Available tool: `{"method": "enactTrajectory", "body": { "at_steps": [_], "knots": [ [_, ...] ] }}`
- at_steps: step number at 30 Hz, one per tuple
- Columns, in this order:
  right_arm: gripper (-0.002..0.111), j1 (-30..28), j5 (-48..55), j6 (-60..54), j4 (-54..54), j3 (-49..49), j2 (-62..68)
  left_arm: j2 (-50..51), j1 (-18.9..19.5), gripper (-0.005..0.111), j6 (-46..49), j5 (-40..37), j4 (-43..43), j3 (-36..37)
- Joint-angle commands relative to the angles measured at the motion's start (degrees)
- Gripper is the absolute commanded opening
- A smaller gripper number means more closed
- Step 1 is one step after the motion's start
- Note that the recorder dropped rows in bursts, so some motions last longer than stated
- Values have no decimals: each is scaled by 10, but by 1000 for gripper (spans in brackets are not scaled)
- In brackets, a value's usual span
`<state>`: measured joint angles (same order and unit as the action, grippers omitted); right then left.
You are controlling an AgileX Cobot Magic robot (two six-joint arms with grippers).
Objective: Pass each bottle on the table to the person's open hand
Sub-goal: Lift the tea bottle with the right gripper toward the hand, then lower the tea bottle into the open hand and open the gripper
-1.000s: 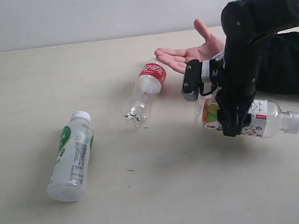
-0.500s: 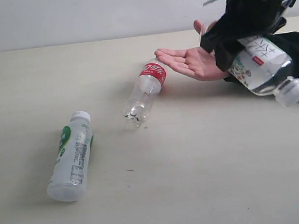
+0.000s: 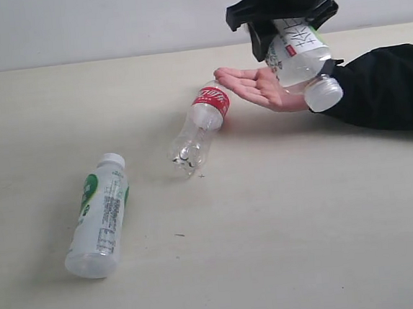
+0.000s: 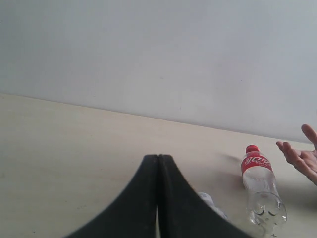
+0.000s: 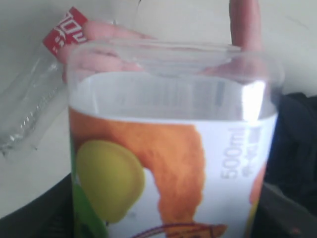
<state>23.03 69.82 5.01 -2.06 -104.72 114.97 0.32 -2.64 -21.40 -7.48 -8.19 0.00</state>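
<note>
My right gripper [image 3: 288, 13] is shut on the clear fruit-label bottle [image 3: 301, 58] [image 5: 168, 153], holding it tilted, cap down, just above the person's open hand [image 3: 258, 86] [image 5: 109, 47]. The red-label bottle [image 3: 200, 126] [image 4: 260, 186] lies on the table [image 3: 273, 250] left of the hand. The white-green bottle [image 3: 99, 214] lies at the front left. My left gripper [image 4: 158, 163] is shut, nothing in it, above bare table.
The person's black sleeve [image 3: 385, 88] rests along the right side of the table. A pale wall [image 3: 108, 22] stands behind the far edge.
My right arm has lifted the fruit-label bottle off the table and carried it up and left, over the open hand. The other bottles and the hand stayed put.
</note>
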Motion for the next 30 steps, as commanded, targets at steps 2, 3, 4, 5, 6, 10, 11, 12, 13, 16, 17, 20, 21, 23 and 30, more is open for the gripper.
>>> {"method": "enactTrajectory", "body": {
  "at_steps": [2, 3, 4, 5, 6, 10, 11, 12, 13, 16, 17, 20, 21, 23, 30],
  "knots": [
    [0, -18, 1, -5, 13, -85, 68, -3, -2, 0, 0, 3, -2, 0],
    [0, -23, 1, -5, 13, -94, 76, -3, -2, 0, 0, 3, -2, 0],
    [0, -28, 1, -5, 13, -104, 86, -3, -2, 0, 0, 3, -2, 0],
    [0, -33, 1, -5, 13, -112, 96, -3, -2, 0, 0, 3, -2, 0],
    [0, -36, 1, -5, 13, -118, 103, -3, -2, 0, 0, 3, -2, 0],
    [0, -52, 1, -9, 11, -141, 143, -3, -2, 0, 0, 3, -2, 0],
    [0, -52, 1, -21, 11, -142, 155, -3, -2, 0, 0, 3, -2, 0],
    [0, -52, 1, -21, 16, -142, 160, -3, -2, 0, 0, 3, -2, 0],
    [0, -52, 1, -21, 21, -142, 168, -3, -2, 0, 0, 3, -2, 0],
    [0, -52, 1, -18, 21, -142, 181, -3, -2, 0, 0, 3, -2, 0],
    [0, -52, 1, -18, 21, -142, 185, -3, -2, 0, 0, 3, -2, 0],
    [0, -51, 1, -18, 26, -142, 189, -3, -2, 0, 0, 3, -2, 0],
    [0, -51, 1, -18, 26, -142, 189, -3, -2, 0, 0, 3, -2, 0],
    [3, -51, 1, -18, 21, -142, 189, -3, -2, 0, 0, 3, -2, 0],
    [47, -51, 1, -19, 21, -142, 189, -3, -2, 0, 0, 3, -2, 0]
  ]
}}
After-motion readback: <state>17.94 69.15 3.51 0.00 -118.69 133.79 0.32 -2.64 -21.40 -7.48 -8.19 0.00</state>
